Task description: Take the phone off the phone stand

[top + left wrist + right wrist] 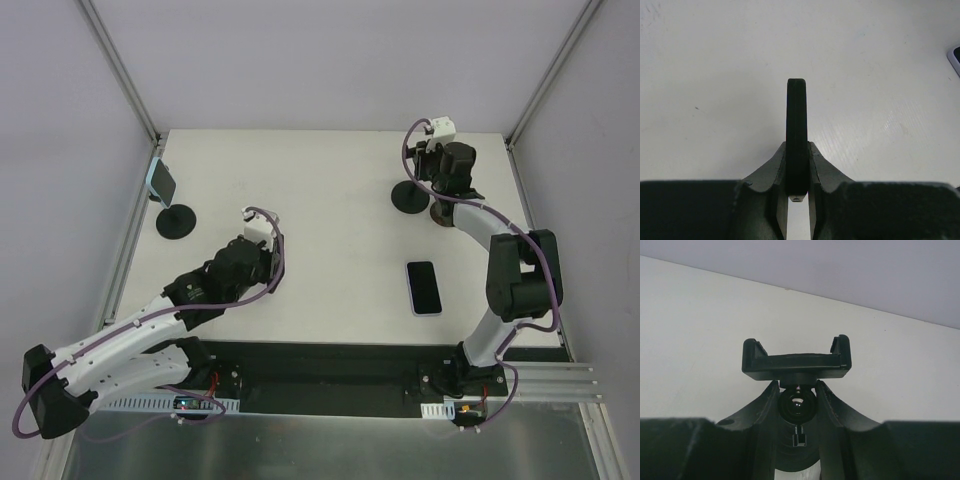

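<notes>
Though flat, phone (423,287) near table edge (330,339).

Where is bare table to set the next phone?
Middle of the table, between the left fingers and the flat phone, is bare; so is the far edge between the loaded stand and the empty stand. Crowded far right, where the right fingers grip that stand.

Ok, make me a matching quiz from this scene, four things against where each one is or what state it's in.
Things:
1. light-blue phone
2. black-screened phone
3. right stand
4. left gripper

States:
A. cradle empty, clamped by the right gripper
B. lying flat on the table
C. shut, holding nothing
D. mounted on the left stand

Pairs: 1-D, 2-B, 3-A, 4-C
</notes>
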Motion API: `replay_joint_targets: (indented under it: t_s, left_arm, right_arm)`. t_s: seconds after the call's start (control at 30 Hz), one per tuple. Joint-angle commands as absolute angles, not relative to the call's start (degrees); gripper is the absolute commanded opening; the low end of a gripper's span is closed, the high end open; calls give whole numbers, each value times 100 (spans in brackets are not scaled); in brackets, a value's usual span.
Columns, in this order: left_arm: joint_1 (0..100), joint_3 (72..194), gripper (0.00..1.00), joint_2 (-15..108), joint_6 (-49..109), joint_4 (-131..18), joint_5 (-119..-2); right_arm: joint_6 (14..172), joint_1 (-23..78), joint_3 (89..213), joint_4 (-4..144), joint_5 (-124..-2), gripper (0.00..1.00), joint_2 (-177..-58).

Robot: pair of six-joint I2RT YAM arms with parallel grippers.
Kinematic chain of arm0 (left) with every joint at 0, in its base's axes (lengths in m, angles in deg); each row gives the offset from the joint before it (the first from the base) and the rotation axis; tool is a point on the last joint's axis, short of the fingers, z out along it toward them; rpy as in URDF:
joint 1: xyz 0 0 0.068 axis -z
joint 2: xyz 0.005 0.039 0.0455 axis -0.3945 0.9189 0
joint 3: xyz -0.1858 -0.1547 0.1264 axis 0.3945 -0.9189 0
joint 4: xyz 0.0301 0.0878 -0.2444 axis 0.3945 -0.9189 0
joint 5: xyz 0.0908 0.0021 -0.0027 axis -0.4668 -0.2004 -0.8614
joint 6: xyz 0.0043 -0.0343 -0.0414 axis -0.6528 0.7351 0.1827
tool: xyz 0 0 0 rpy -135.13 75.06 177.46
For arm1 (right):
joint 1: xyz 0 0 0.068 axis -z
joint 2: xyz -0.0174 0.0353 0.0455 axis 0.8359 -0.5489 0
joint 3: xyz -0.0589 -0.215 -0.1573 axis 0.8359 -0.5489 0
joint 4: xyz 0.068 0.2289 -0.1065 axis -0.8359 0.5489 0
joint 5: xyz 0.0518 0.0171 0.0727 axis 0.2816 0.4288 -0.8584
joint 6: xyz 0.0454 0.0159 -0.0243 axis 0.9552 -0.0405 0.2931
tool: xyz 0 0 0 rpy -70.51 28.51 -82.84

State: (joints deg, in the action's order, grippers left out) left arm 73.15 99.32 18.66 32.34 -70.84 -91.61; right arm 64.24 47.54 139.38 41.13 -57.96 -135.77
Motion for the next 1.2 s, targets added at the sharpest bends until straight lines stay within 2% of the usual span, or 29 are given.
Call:
replay_joint_targets:
  t_s: [0.0,0.03,0.07,0.13,0.17,0.27,0.37,0.6,0.83,1.0,1.17]
  left_arm:
    - [7334,10366,0,1903,3372,-6606,-8993]
    - [7334,10384,0,1911,3415,-6606,-8975]
    - [7334,10401,0,1903,3451,-6606,-8949]
    - [7342,10410,0,1894,3556,-6597,-8922]
    - [7342,10419,0,1868,3591,-6588,-8922]
    - [7342,10454,0,1850,3810,-6597,-9018]
    - [7342,10481,0,1859,4206,-6588,-9273]
    - [7334,10639,0,2034,5269,-6667,-9722]
    - [7334,10938,0,2368,6113,-6773,-9625]
    - [7334,11061,0,2649,6465,-6773,-9502]
    - [7334,11193,0,2878,6843,-6773,-9397]
  right_arm:
    - [6139,4801,14114,3901,-5866,19,-13378]
    - [6148,4801,14114,3927,-5928,26,-13352]
    - [6157,4801,14140,3954,-5972,44,-13264]
    - [6218,4801,14184,4077,-6060,59,-13167]
    - [6236,4801,14201,4138,-6165,71,-13028]
    - [6332,4783,14272,4419,-6245,85,-12659]
    - [6368,4704,14246,4744,-6359,94,-12185]
    - [6341,3993,13517,5246,-6535,97,-10901]
    - [6263,2501,12489,5246,-6236,97,-9811]
    - [6069,1446,12093,5334,-5981,97,-9528]
    - [5964,601,11846,5325,-5647,97,-9739]
